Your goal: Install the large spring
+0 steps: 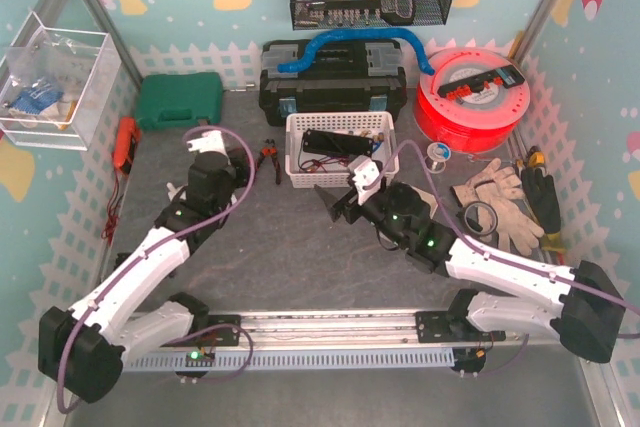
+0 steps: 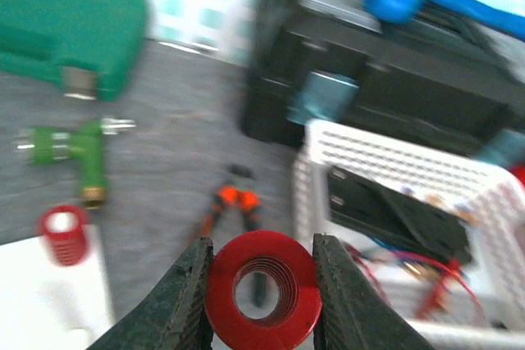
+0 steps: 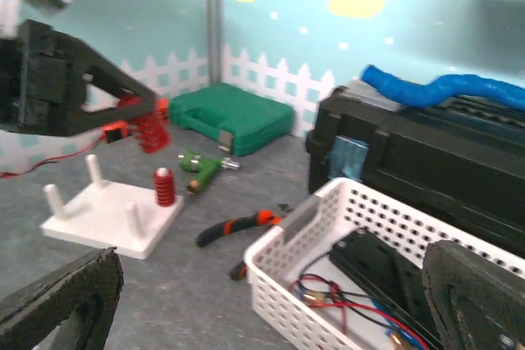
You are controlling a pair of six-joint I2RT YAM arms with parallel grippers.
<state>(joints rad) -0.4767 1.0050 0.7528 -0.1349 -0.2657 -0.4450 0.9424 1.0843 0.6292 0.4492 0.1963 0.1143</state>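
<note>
Table (image 1: 300, 257) with peg base (image 3: 107, 223), basket (image 1: 330, 179), gloves (image 1: 500, 202)

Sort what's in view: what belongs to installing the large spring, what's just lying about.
Job: large red coil spring in left gripper; white peg board; small red spring standing on it.

Lying about: green plastic case; green angled fitting; orange-handled pliers; white perforated basket; black toolbox; red spool; work gloves.

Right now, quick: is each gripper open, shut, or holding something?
Left gripper: closed on the large red spring.
Right gripper: open wide, holding nothing.
</note>
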